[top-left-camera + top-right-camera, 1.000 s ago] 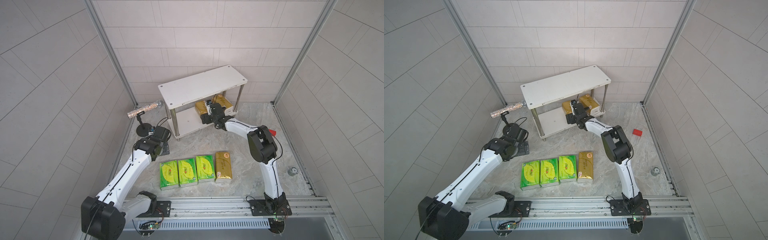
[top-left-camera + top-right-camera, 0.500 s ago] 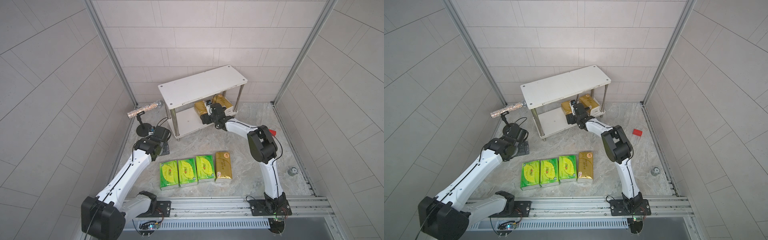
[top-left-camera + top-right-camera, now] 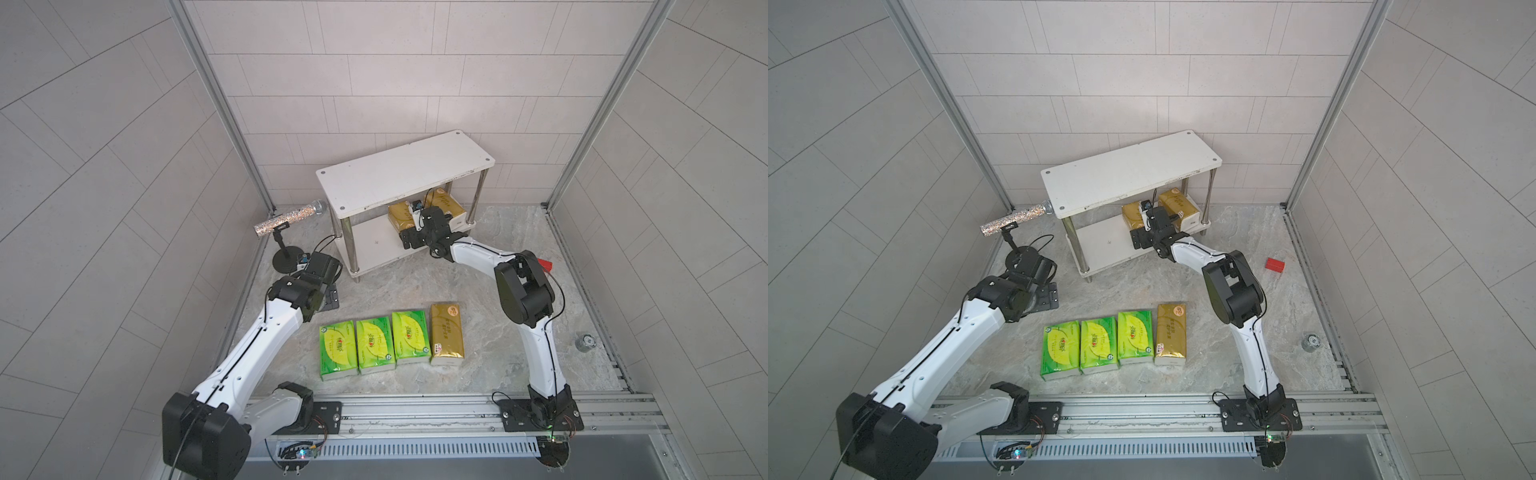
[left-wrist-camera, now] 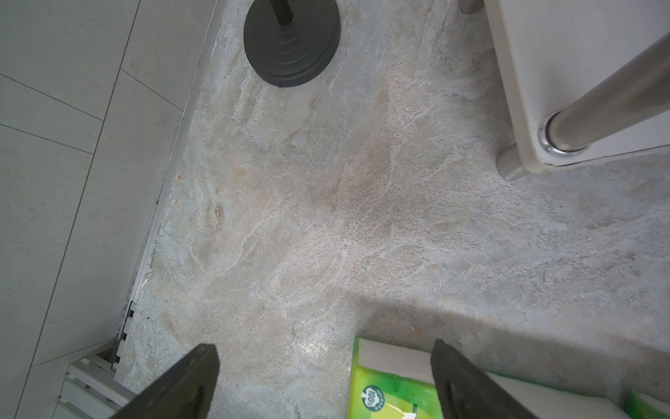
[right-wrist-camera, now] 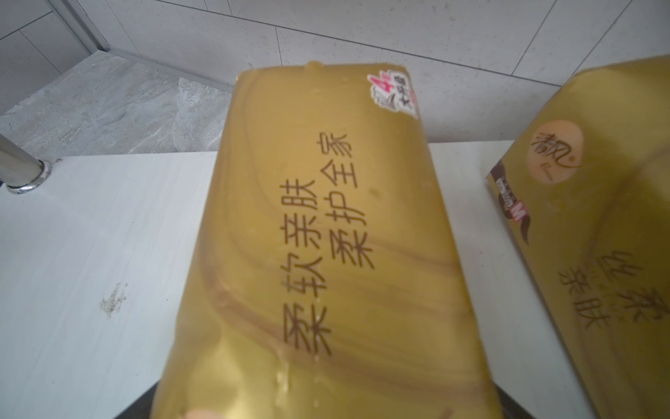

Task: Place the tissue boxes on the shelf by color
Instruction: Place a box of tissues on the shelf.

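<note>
1. Shelf: 2-tier, white boards, chrome legs, at rear of worktop. Top board bare. Lower board carries 2 gold pcs toward its robot-R end: pack A, lying flat, and pack B just beside it, w/ a strip of board showing btwn them.

2. Row on worktop, front centre, 4 pcs side by side: green packs x3, then third gold pack at robot-R end. No green on shelf yet.

3. Right end effector: in under top board, at near end of pack A. Wrist view shows dark jaws at either flank of that end, mostly hidden by the pack. Cannot tell whether they press it or stand clear.

4. Left end effector: jaws wide apart, empty, touching nothing. Hovers over worktop nr the row's robot-L end, w/ corner of one green pack below it.

5. Misc, not for sorting: glitter mic on black stand, red block.

Step in hand (my reading): depositing pack A on lower tier. To do it well:
- Get jaws fully off both flanks before any move.
- Withdraw straight back along pack's length, kept low so wrist clears top board.
- No sideways drift toward pack B.
- Pack is soft, so a dragging jaw would likely skew it.
- Leave room on that board for the third gold pc; greens presumably go on top.
</note>
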Controlling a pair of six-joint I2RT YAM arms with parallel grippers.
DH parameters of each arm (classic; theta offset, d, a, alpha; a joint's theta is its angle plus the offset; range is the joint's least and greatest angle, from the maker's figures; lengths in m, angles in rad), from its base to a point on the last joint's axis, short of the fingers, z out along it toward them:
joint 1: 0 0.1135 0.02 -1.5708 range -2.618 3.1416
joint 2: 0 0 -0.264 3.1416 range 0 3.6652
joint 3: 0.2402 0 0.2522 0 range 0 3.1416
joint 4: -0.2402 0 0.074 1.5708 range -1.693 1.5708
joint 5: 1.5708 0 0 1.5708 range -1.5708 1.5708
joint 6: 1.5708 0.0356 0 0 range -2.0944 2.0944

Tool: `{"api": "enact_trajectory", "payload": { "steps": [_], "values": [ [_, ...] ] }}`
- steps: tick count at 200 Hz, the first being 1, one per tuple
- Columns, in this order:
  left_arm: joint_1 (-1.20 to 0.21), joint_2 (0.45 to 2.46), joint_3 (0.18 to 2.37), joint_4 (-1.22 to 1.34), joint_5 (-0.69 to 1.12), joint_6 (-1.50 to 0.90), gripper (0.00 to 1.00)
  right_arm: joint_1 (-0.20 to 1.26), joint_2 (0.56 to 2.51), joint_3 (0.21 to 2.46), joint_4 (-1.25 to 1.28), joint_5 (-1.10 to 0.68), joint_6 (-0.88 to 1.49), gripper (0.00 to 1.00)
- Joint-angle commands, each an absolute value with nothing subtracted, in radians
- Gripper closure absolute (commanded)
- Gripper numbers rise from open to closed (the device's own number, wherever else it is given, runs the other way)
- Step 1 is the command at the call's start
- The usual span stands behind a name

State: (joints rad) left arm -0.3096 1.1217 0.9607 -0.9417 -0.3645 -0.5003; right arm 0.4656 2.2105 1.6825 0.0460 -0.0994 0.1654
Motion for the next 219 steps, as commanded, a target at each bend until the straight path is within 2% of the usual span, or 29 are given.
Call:
{"api": "enact_trajectory", "payload": {
  "steps": [1, 219],
  "values": [
    [-0.304, 1.107, 0.956, -0.96, -0.387, -0.503, 0.0, 0.469, 2.178, 1.673, 0.039, -0.079, 0.171, 0.0],
    [-0.304, 1.111, 0.964, -0.959, -0.381, -0.503, 0.0, 0.466, 2.062, 1.593, 0.076, -0.044, 0.196, 0.0]
  ]
}}
